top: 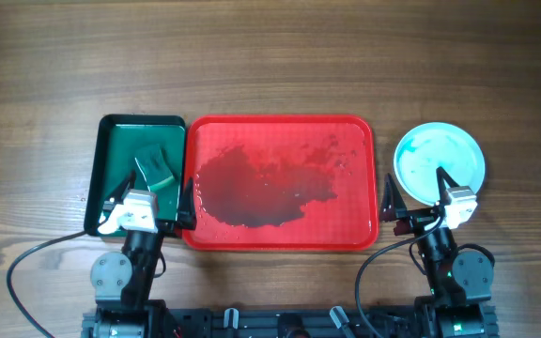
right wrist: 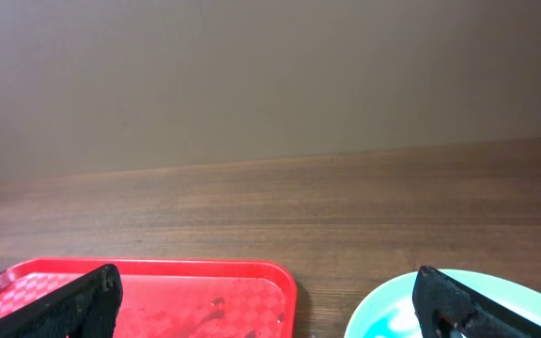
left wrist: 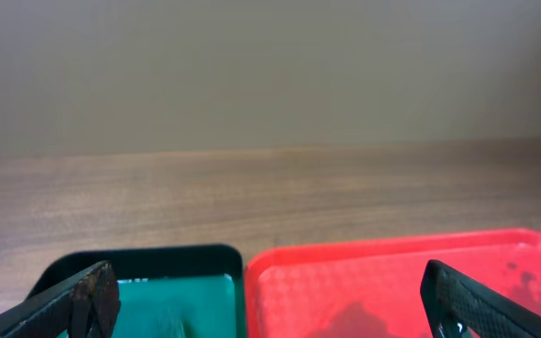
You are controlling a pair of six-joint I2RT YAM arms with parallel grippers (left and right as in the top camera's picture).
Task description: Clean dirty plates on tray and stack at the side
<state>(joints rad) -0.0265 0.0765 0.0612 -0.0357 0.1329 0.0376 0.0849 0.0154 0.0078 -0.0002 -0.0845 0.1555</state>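
Gaping wide, both — left gripper point(left wrist: 270, 305) by the tray point(top: 346, 221), right gripper point(right wrist: 266, 305) by the plates point(top: 440, 155)

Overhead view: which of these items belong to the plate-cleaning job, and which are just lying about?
Belongs to the job:
- large red rectangular plastic tray, wet and smeared, no plates on it
- round pale-aqua plate on the table to its right; whether more lie beneath cannot be told
- green sponge-like pad, probably the wiper

Just lying about:
- smaller dark green tray, only holding the pad
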